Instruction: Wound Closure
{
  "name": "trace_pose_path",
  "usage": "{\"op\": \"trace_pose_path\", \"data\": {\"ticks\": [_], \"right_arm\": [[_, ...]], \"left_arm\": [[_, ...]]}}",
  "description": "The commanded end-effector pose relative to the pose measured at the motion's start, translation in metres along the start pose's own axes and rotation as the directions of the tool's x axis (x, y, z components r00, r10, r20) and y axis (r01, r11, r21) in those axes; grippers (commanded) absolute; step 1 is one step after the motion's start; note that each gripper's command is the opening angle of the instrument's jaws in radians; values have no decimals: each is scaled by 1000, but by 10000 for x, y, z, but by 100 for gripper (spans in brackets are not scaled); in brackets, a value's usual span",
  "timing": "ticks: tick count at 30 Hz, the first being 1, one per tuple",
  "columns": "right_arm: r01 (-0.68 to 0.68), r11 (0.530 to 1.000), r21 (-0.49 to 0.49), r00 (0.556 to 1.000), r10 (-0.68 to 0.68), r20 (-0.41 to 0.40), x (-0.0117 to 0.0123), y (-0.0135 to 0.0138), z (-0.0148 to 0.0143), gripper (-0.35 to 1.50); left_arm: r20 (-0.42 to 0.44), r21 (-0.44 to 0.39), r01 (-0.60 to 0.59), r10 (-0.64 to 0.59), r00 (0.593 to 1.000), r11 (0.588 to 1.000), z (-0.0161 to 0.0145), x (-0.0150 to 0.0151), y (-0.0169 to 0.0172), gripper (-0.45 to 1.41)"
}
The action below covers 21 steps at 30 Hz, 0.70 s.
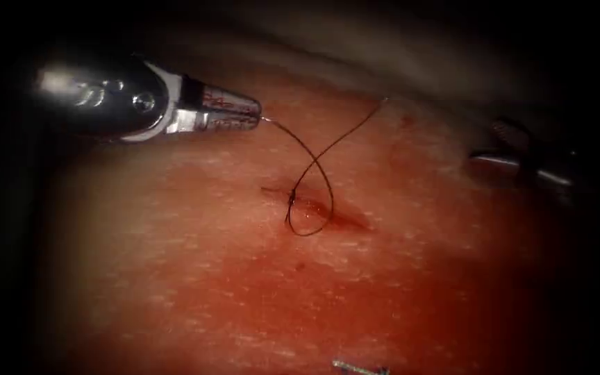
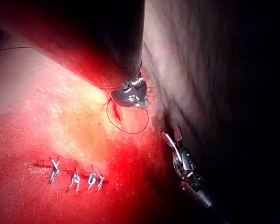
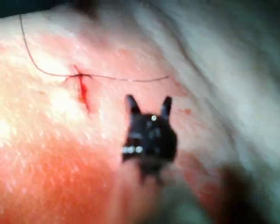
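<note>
My left tool (image 1: 257, 118) comes in from the upper left, its jaws shut on the thread (image 1: 331, 196) right at their tip. From there the thread runs down to a small knot (image 1: 292, 198) at the cut (image 1: 317, 208), loops round it and crosses itself. Its free end rises to the upper right. The left wrist view has the same loop of thread (image 2: 129, 131) just under my left tool (image 2: 126, 99). My right tool (image 3: 148, 105) stands open and holds nothing, to the right of the cut (image 3: 83, 91), off the thread (image 3: 121, 78).
My right tool (image 1: 489, 144) lies dim at the far right edge of the tissue (image 1: 244, 292). A second cut closed by several pale stitches (image 2: 75, 177) lies further along the tissue, and one pale stitch (image 1: 359, 367) peeks in at the front edge. Red fluid stains the tissue around the cut.
</note>
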Motion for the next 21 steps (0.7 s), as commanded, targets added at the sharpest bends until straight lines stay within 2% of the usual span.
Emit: {"op": "trace_pose_path", "data": {"ticks": [1,2,4,5,6,7,9,10,15,21], "right_arm": [[-6,999,36,1000,7,-13,-3,-26,10,115],[-7,999,41,1000,8,-17,-4,-34,13,111],[-56,996,70,998,57,-21,-9,-57,28,93],[-61,994,89,998,64,-26,-12,-69,39,72],[-61,994,89,998,64,-26,-12,-69,39,72],[-60,993,103,998,63,-27,-16,-80,51,41],[-57,992,117,998,60,-25,-21,-88,62,-5],[-54,991,124,998,58,-27,-25,-93,70,-33],[-48,985,168,998,54,-32,-50,-109,94,-35],[-48,974,222,998,55,-29,-46,-129,101,-35]], "left_arm": [[-7,-7,0,0,1000,1000,11,-2,1,-35],[-12,-9,-3,3,1000,1000,16,-2,-1,-35],[-25,-17,-11,11,1000,1000,31,-3,-8,-35],[-25,-22,-15,15,1000,1000,40,-5,-12,-35],[-25,-22,-15,15,1000,1000,40,-5,-12,-35],[-27,-23,-26,26,999,999,52,-11,-17,-35],[-27,-25,-25,25,999,999,61,-18,-21,-35],[-25,-29,-21,20,999,999,71,-27,-24,-35],[-21,-41,-3,2,1000,999,103,-60,-27,-35],[-19,-44,13,-14,1000,999,137,-83,-27,-35]]}}
